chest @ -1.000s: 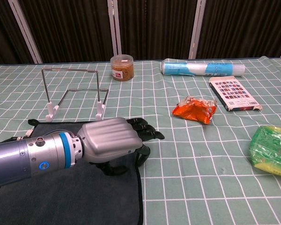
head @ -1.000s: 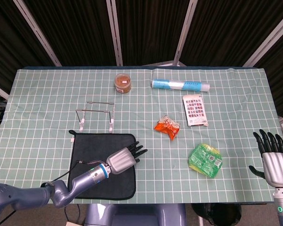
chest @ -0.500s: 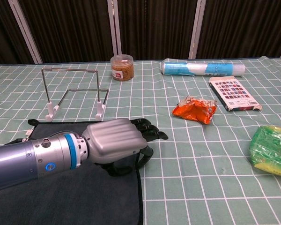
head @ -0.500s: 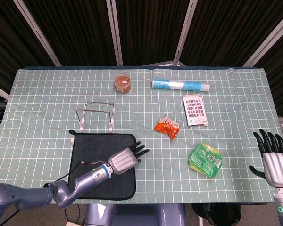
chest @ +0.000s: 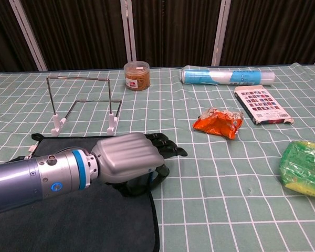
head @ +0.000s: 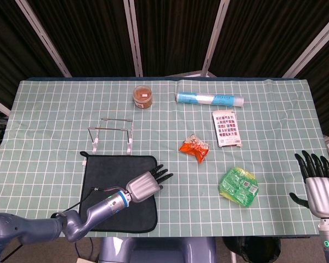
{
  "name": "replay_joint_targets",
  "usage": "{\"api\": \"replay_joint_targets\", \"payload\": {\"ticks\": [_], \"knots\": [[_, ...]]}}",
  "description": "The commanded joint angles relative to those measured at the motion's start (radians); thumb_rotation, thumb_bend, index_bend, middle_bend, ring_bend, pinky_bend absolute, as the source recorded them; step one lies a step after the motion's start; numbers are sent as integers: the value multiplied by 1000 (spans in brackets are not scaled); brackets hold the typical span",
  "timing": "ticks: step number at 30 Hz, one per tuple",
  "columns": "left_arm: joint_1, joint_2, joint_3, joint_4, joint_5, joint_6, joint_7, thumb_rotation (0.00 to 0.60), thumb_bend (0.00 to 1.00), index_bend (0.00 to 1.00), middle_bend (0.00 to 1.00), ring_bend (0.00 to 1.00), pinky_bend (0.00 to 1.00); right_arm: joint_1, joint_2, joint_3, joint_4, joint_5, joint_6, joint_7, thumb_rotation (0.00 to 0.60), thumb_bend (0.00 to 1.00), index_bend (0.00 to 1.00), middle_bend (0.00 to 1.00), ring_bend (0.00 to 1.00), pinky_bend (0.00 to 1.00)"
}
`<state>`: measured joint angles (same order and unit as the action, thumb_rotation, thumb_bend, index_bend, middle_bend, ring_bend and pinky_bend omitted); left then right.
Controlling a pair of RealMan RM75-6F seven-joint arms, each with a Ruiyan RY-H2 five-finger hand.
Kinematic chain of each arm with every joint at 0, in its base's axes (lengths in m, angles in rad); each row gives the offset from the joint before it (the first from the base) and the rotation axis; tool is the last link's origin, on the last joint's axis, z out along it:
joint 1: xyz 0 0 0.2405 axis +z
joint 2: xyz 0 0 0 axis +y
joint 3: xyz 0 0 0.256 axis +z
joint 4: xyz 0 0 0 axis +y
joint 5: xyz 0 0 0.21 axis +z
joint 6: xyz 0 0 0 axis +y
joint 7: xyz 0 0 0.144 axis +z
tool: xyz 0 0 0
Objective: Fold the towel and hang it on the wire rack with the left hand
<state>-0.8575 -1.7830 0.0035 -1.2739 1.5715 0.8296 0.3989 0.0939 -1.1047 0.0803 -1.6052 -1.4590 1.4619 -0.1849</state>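
Note:
A dark towel (head: 107,189) (chest: 68,220) lies flat at the table's front left. My left hand (head: 147,184) (chest: 130,157) rests palm down on its right edge, the long fingers reaching past the edge over the checked cloth. Under the palm, thumb and a curled finger pinch the towel's edge, which bunches up slightly there. The wire rack (head: 112,131) (chest: 84,100) stands upright just behind the towel, apart from the hand. My right hand (head: 319,189) hangs off the table's right front corner, fingers spread and holding nothing; the chest view does not show it.
Behind the rack stands a brown jar (head: 143,96) (chest: 137,75). A blue tube (head: 210,99), a printed card (head: 227,128), an orange packet (head: 194,147) (chest: 218,122) and a green packet (head: 238,186) (chest: 306,168) lie on the right half.
The left hand slid slightly forward and right along the towel's edge, and is still moving slowly. Its thumb and lower fingers have drawn in, pulling the towel's edge up a little. The right hand has not moved.

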Motion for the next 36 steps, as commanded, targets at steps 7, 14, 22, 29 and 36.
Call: {"api": "replay_joint_targets", "payload": {"ticks": [7,14,22,29,36], "knots": [[19,58,20,-50,9,34,-7,600,626,619,0,0,0,0,1,-2,-2,-2,-1,0,600,0,0,0,0,0],[55,144,59,-101,44,97,-51,600,633,619,0,0,0,0,0,-5,-6,-8,1,-7,600,0,0,0,0,0],[105,238,128,-113,99,163,-101,600,634,622,0,0,0,-1,-1,-9,-14,-15,3,-17,600,0,0,0,0,0],[161,303,192,-84,148,231,-154,600,641,623,0,0,0,1,-3,-14,-25,-25,2,-27,600,0,0,0,0,0],[185,331,216,-51,179,257,-186,600,652,623,0,0,0,-1,-1,-16,-27,-31,8,-25,600,0,0,0,0,0]]}}
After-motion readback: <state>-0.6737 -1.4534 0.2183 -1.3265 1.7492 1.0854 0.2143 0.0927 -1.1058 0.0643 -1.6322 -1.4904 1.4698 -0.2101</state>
